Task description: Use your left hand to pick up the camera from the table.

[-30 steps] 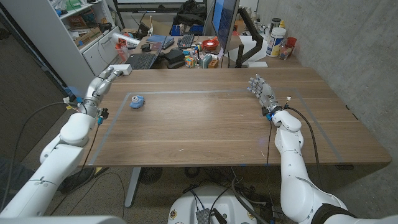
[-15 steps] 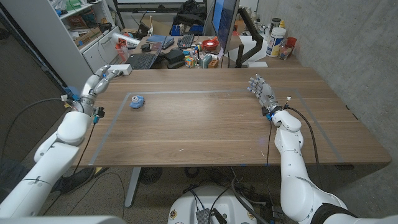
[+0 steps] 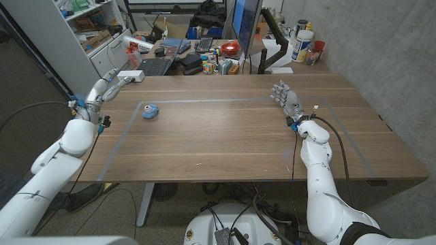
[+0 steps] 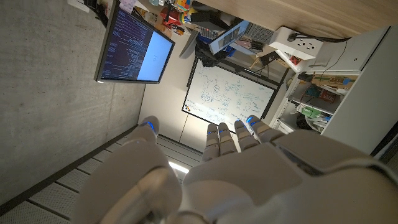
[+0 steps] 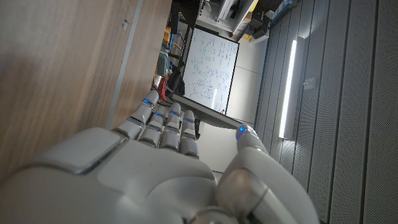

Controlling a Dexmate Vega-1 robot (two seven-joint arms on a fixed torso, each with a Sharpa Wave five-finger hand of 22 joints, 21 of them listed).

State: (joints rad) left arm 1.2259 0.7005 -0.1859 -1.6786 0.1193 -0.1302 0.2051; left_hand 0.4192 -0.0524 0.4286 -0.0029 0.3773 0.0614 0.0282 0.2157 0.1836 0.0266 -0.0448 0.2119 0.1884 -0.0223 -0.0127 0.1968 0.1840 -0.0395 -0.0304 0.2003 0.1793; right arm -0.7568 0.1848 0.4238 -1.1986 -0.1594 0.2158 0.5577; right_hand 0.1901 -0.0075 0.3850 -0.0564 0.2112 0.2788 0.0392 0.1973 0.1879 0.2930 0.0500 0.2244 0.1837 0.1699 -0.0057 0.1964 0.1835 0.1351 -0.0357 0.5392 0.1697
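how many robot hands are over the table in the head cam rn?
1. The right hand stands over the table's right side, fingers apart, holding nothing. The left hand is off the table's far-left corner, away from the blue camera.

Showing blue on the small camera [image 3: 150, 111], warm brown wood grain across the table [image 3: 231, 136], pale taped lines on it, glossy white and grey on the left hand [image 3: 103, 87] and right hand [image 3: 286, 96].
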